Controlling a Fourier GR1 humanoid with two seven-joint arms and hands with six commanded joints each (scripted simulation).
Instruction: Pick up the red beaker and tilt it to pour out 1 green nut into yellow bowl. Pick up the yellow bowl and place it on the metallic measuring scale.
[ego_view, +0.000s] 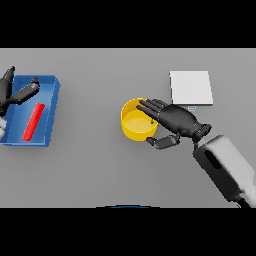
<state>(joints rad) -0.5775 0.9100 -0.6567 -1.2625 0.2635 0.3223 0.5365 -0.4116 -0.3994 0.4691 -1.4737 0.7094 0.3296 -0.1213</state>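
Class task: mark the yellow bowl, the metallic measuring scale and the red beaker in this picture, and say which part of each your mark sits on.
yellow bowl (131, 121): head view, on the bare inner floor, left of the hand.
metallic measuring scale (191, 87): head view, on the middle of its flat top plate.
red beaker (34, 121): head view, on the middle of its side, lying in the blue tray.

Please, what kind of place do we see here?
Probably a lab-style bench for measuring tasks: a plain grey table holding a scale, a yellow bowl and a blue tray with the red beaker lying in it.
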